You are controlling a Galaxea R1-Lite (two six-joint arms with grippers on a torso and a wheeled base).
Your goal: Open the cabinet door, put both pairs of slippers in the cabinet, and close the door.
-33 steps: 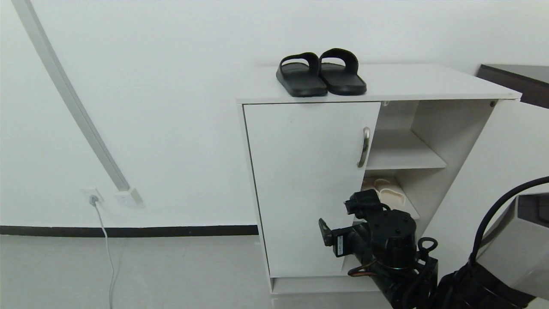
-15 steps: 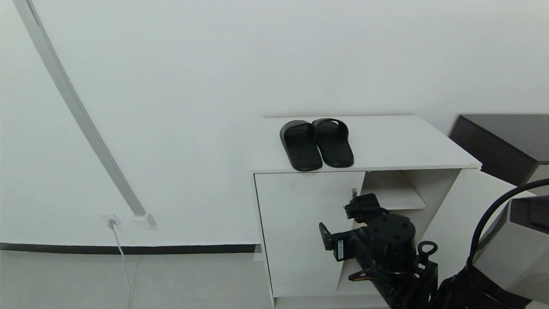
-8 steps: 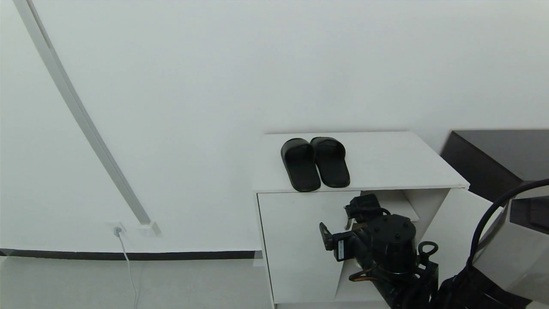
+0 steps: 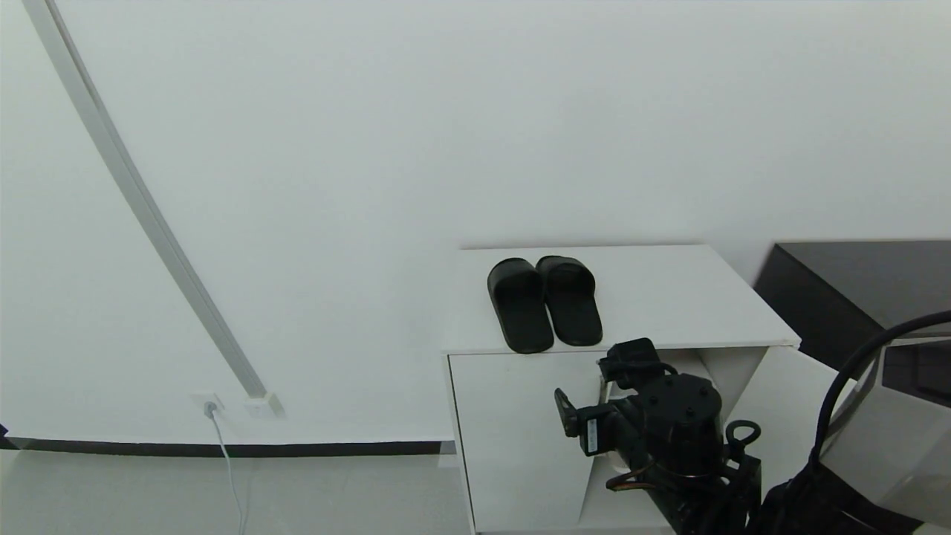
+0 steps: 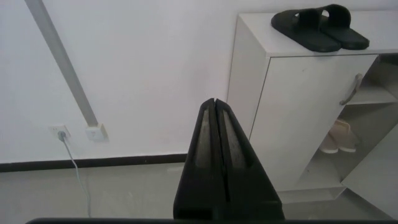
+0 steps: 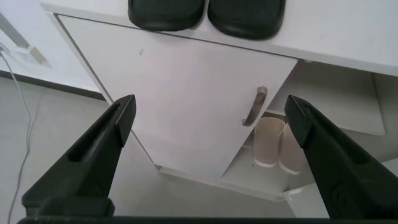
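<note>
black slippers (image 4: 544, 303) sit side by side at the front edge of the cabinet (image 4: 669, 297) top, left half; right gripper (image 6: 209, 106) is out in front and a bit lower, spread wide, holding nothing; beige slippers (image 6: 280, 144) on a shelf inside, right door (image 4: 780, 416) open; left gripper (image 5: 214, 107) pinched closed, empty

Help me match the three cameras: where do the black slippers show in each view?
Head view: black slippers on the cabinet top, near its front edge, above the closed door.
Left wrist view: black slippers on the cabinet top, above the closed door.
Right wrist view: their near ends at the cabinet top's front edge, just above the closed door.
Shared landmark: the closed door.
</note>
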